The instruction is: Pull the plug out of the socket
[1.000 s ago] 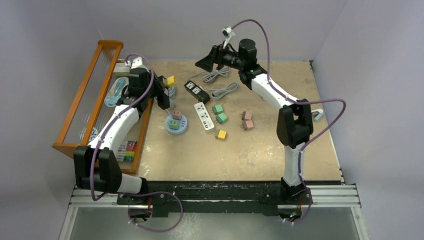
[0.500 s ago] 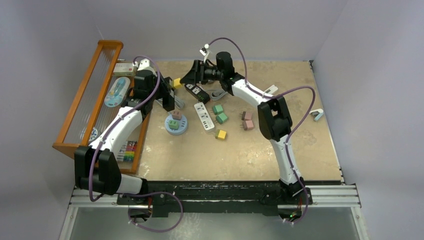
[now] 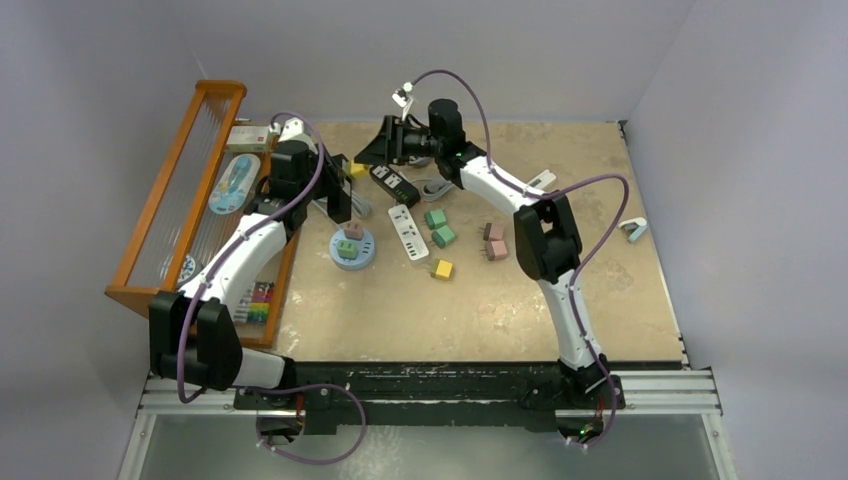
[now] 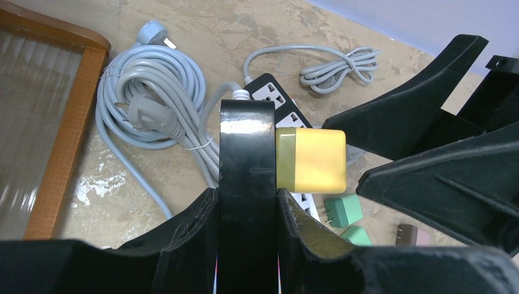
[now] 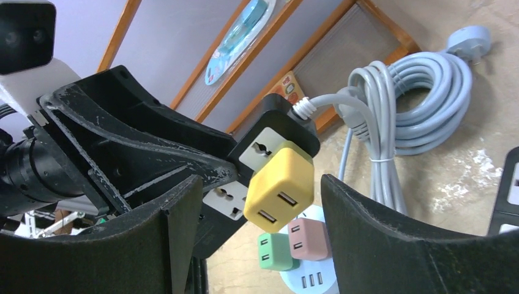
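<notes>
Top external, right gripper (image 3: pixel 373 150): in 1 second it has swung from the far middle of the table (image 3: pixel 520 300) toward the left, and now it stands just beside the left gripper (image 3: pixel 338 195).
Top external, meaning: we judge that the approach is nearly finished and the pull is not yet begun.
Top external, yellow plug (image 3: pixel 353 168): held up above the table, between the 2 grippers.
Left wrist, left gripper (image 4: pixel 246 211): its 2 fingers are clamped on the black socket (image 4: pixel 246 147), which we see edge-on as a flat, glossy slab.
Left wrist, yellow plug (image 4: pixel 310 160): a smooth cube with rounded corners, seated in the right face of the socket.
Left wrist, grey cable (image 4: pixel 144 92): a thick, rubbery coil lying on the mottled table.
Right wrist, right gripper (image 5: pixel 263 190): its fingers are wide apart, matte and scuffed, with 1 on each side of the yellow plug (image 5: pixel 278 187), and they do not touch it.
Right wrist, black socket (image 5: pixel 275 125): the plug sits fully in, and the grey cable (image 5: pixel 422 98) leaves from its top corner.
Right wrist, next: we think the fingers must close on the smooth sides of the cube, where they may slip.
</notes>
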Tool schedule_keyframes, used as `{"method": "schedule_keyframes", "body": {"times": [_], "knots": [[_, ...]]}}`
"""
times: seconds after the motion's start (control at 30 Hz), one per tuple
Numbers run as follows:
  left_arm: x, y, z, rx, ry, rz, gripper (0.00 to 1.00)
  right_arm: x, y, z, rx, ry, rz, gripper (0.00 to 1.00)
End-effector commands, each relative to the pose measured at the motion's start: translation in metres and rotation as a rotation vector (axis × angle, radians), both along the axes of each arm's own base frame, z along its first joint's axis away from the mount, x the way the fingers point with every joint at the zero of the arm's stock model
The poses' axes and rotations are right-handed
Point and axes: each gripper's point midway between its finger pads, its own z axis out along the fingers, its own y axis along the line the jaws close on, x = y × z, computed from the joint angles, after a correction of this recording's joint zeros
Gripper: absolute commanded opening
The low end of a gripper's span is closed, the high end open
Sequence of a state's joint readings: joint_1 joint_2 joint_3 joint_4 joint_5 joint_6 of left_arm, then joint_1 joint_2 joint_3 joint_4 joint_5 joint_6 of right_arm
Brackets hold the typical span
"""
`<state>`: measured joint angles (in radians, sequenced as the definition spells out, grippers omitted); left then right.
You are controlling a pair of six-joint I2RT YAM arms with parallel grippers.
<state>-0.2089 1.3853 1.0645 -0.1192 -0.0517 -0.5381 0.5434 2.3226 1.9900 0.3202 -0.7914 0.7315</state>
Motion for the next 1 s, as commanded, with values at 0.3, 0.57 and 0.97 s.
{"method": "schedule_keyframes", "body": {"times": [0.3,0.57,0.97], "knots": [[0.008,-0.010,0.051,-0.045,-0.176,-0.039,0.00,-0.020,0.028,0.004,0.014,-0.014,0.096,0.65],[0.010,-0.004,0.047,-0.029,-0.166,-0.008,0.00,-0.029,0.021,0.009,-0.022,-0.069,0.122,0.00],[0.008,0.061,0.019,0.126,-0.033,0.347,0.00,-0.023,-0.052,0.069,-0.081,-0.195,-0.069,0.00]]}}
